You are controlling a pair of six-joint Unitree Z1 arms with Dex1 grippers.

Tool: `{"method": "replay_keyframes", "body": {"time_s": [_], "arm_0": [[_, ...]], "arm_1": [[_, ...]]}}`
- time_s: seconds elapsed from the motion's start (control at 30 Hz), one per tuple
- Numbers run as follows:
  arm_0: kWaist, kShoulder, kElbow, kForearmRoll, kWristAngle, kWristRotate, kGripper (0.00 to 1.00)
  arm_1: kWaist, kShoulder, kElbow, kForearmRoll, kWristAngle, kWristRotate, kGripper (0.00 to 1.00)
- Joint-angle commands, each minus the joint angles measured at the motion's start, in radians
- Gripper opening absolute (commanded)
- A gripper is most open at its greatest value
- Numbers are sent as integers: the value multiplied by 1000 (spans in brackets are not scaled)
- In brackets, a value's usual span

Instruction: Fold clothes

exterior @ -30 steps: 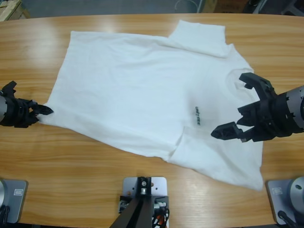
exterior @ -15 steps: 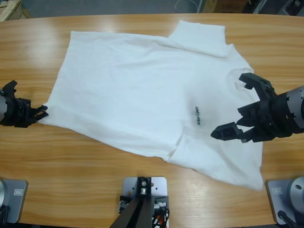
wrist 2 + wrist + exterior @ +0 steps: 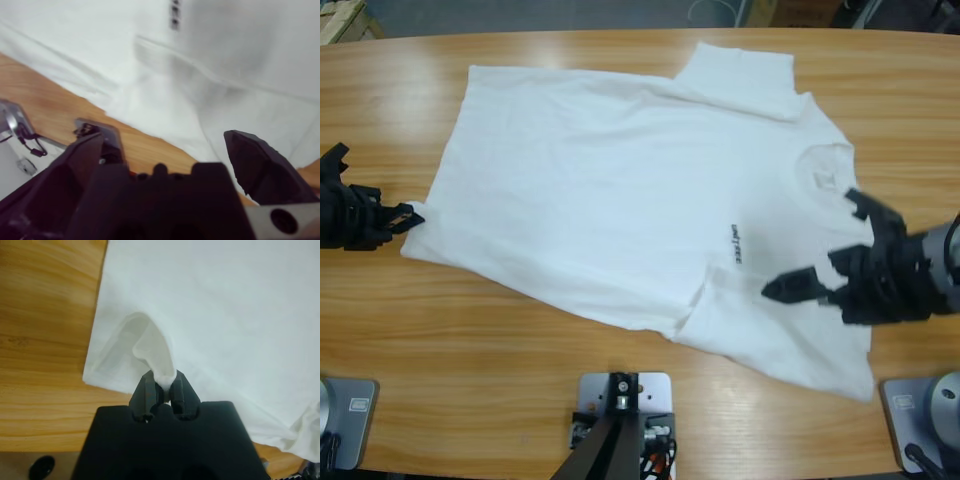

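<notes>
One T-shirt [image 3: 620, 190] flat | left gripper [image 3: 162, 386] pinching its hem | right gripper [image 3: 825, 250] spread

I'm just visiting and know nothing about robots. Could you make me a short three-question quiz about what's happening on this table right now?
1. True or false: the left gripper is pinching an edge of the white cotton T-shirt.
2. The right gripper hovers over the shirt with its jaws: A) wide open, B) clamped on a sleeve, C) out of sight.
3. Fill in: the shirt lies spread on the long ______ table.

Key: 1 true; 2 A; 3 wooden.
</notes>
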Motion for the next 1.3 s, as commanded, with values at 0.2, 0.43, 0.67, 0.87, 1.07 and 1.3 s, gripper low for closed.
{"method": "replay_keyframes", "body": {"time_s": [0.2, 0.43, 0.67, 0.87, 1.07, 1.3], "arm_0": [[-3, -17, 9, 2, -16, 13, 0], [-2, 3, 5, -6, -14, 15, 0], [-2, 13, -1, -8, -14, 16, 0], [-2, 6, -1, -5, -16, 15, 0], [0, 4, -3, -5, -18, 15, 0], [5, 4, -4, -2, -21, 16, 0]], "arm_1": [[11, -198, 133, 33, -104, 131, 996], [11, -279, 158, 69, -173, 168, 996], [11, -221, 188, 24, -140, 182, 993], [11, -162, 232, -47, -101, 196, 983], [11, -106, 233, -64, -70, 185, 745], [11, -55, 233, -75, -21, 184, 600]]}}
